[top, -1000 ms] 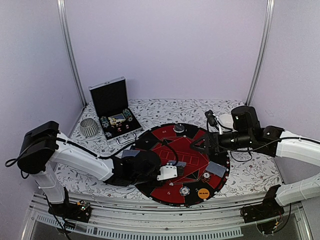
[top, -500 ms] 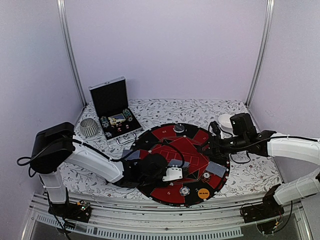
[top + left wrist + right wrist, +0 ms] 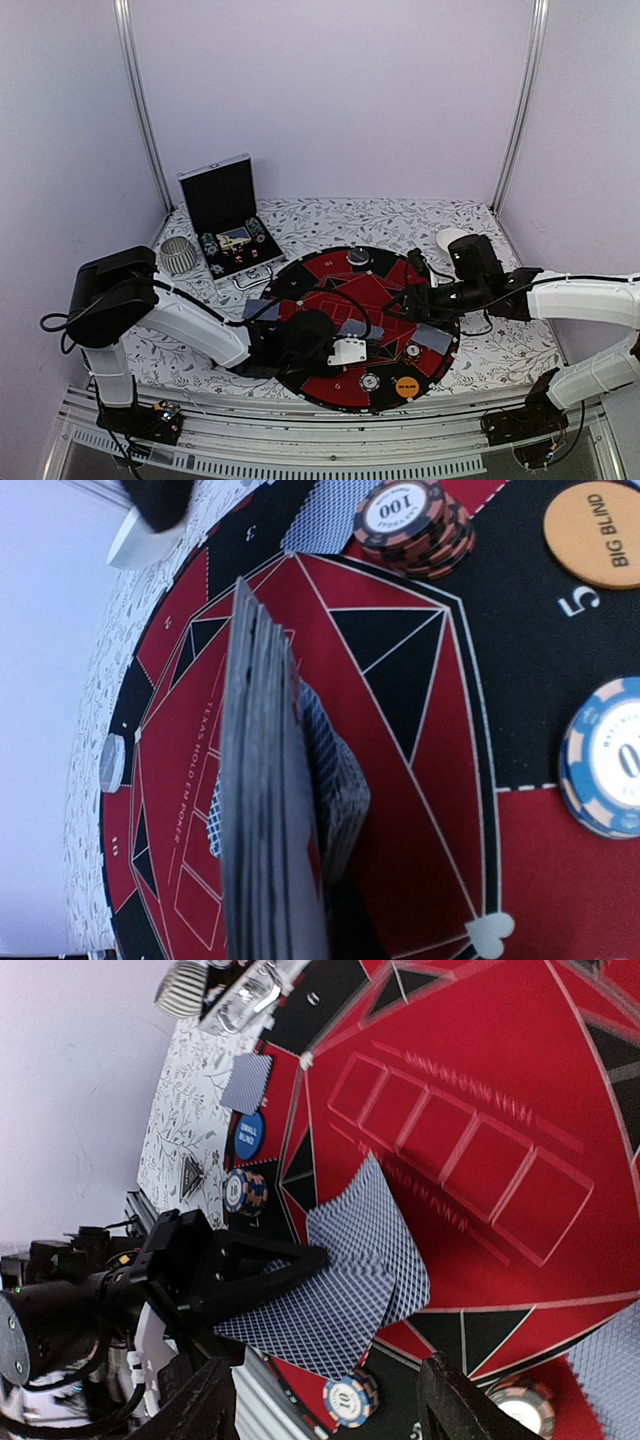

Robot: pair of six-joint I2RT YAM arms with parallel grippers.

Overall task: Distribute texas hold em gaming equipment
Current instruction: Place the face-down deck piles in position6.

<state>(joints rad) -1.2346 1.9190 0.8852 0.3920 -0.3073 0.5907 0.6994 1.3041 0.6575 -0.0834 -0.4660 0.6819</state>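
Left gripper (image 3: 305,1265) is clamped on the deck (image 3: 270,780), which it holds on edge low over the middle of the mat (image 3: 385,272). The outer cards are splayed into a loose fan, clearest from the right wrist. Right gripper (image 3: 408,298) stands wide with nothing in it, on the right side of the mat and facing that fan.

Risks as I see them:
- The fan overlaps a lot, so a pinch there likely takes two or more cards, not one.
- The splayed cards look barely trapped. A nudge from the right fingers could slide them out onto the centre of the mat.
- A sideways pull could drag the whole deck askew in the left grip.
- The orange chip stack (image 3: 410,520), blue chip stack (image 3: 605,770) and orange button (image 3: 595,535) sit near the deck. A low sweep by either arm could topple or shift them.
- Dealt cards lie flat at the mat's left and right edges and would be easy to scuff.
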